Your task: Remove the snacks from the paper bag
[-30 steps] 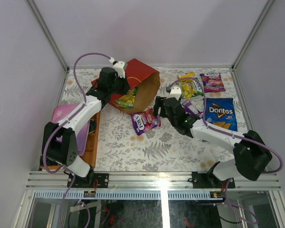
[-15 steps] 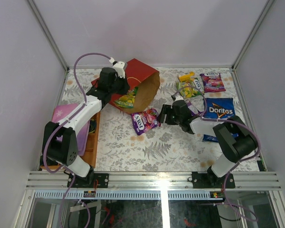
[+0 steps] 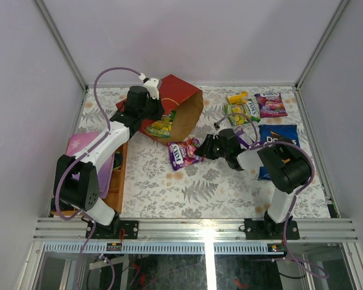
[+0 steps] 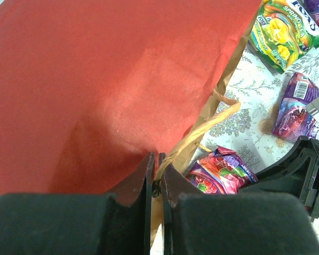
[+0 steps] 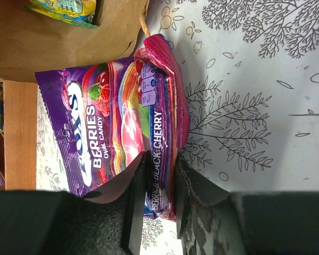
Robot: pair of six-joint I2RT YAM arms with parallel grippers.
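On the flowered desk (image 3: 169, 199), the right jaws pinch the edge of a purple berry packet (image 5: 101, 138) lying flat just outside the paper bag (image 3: 181, 103). A green-yellow packet (image 3: 161, 128) lies in the bag's brown mouth. Farther back, the left jaws clamp the bag's twisted handle. Other packets (image 3: 270, 104) rest at the far right.

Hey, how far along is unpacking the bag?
Done: Doritos and several small packets lie right of the bag. In hand: right jaws pinch the berries packet just outside it. Remaining: a green-yellow packet at the bag's mouth; left jaws hold the bag.
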